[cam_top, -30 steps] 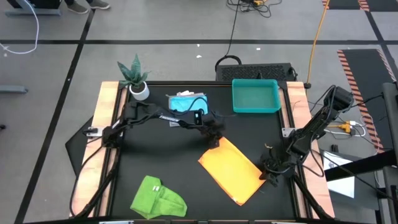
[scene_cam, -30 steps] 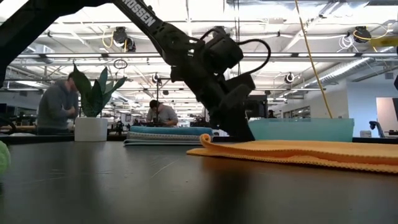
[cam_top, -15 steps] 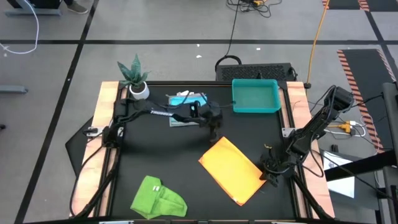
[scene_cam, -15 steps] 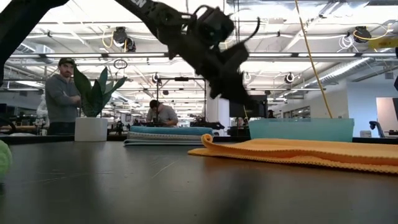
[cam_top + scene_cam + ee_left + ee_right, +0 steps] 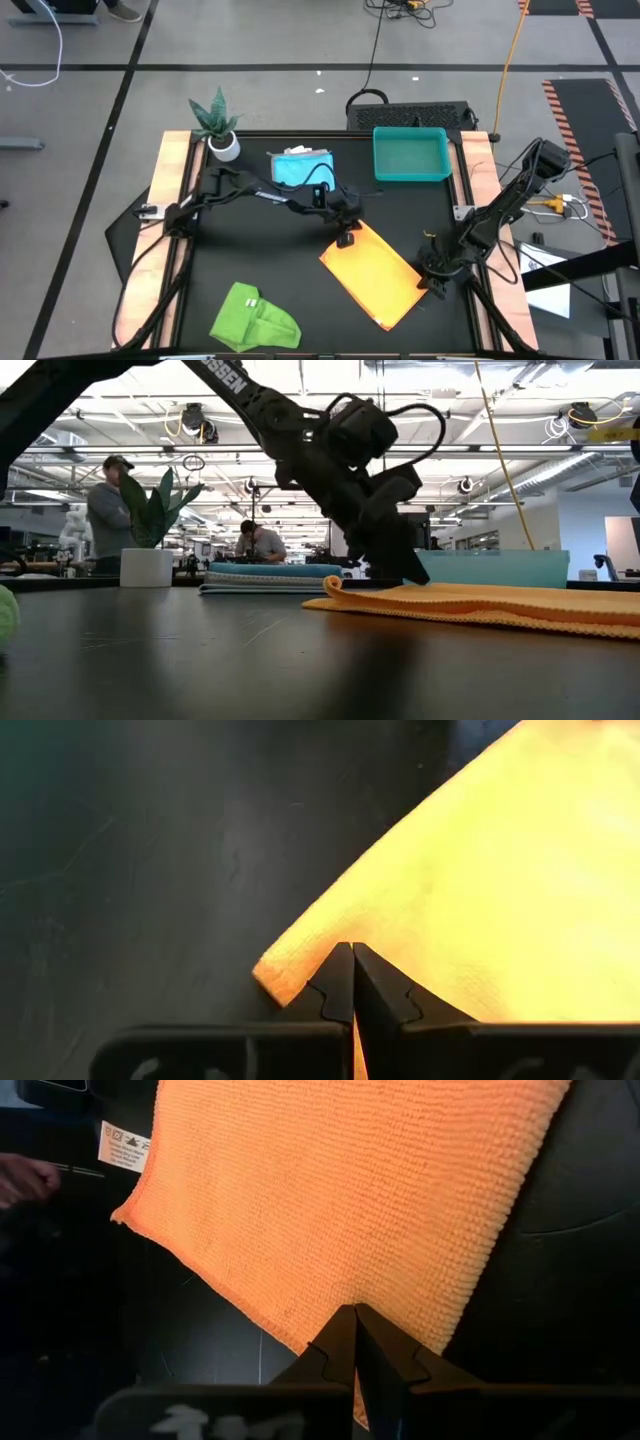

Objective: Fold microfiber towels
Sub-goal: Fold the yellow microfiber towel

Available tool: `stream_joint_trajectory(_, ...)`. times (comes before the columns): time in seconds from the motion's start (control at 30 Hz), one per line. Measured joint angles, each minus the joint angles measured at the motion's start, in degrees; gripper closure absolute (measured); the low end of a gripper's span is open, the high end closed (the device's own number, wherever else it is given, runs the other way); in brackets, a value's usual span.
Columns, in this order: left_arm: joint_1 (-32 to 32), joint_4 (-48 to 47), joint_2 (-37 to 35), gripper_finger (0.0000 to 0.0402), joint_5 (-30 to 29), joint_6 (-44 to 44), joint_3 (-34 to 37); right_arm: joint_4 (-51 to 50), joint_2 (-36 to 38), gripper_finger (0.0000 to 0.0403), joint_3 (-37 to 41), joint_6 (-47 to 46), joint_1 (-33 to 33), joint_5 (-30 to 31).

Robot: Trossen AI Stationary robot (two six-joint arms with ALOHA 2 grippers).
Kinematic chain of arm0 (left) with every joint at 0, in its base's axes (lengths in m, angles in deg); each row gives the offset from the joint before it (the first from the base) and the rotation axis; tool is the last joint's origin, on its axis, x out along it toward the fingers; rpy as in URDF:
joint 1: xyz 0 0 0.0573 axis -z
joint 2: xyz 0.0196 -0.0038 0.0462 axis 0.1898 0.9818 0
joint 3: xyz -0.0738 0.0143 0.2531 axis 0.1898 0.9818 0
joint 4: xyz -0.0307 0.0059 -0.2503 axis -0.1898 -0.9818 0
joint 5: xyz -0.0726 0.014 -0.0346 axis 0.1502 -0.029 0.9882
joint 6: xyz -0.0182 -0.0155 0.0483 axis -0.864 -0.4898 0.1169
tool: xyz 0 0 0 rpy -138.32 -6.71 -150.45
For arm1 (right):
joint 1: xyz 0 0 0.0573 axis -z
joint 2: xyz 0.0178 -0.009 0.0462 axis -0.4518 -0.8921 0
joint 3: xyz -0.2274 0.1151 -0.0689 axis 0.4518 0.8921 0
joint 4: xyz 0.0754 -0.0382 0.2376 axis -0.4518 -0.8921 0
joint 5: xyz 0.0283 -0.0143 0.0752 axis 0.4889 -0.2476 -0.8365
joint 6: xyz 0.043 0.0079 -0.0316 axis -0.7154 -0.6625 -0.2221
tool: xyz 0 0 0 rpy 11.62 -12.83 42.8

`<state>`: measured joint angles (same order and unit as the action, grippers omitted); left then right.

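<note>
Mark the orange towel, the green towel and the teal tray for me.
orange towel (image 5: 378, 272): high view, middle of its flat top.
green towel (image 5: 254, 320): high view, centre of the crumpled heap.
teal tray (image 5: 411, 176): high view, its near rim.

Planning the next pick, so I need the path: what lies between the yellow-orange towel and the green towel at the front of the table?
Nothing: the high view shows only bare black table between the yellow-orange towel and the green towel.
</note>
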<state>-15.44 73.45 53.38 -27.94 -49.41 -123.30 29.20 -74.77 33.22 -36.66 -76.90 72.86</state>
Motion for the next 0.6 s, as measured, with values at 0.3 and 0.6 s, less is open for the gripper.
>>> stream_joint_trajectory(0.3,-0.11,-5.06,0.39,0.0399,-3.71,0.02,-0.14,-0.58,0.00,0.0403,0.00,4.05,3.61,-3.84)
stream_joint_trajectory(0.6,1.91,-15.43,-1.20,0.0399,-6.66,-2.14,-0.31,-1.36,0.00,0.0403,-0.06,10.71,11.75,-9.11)
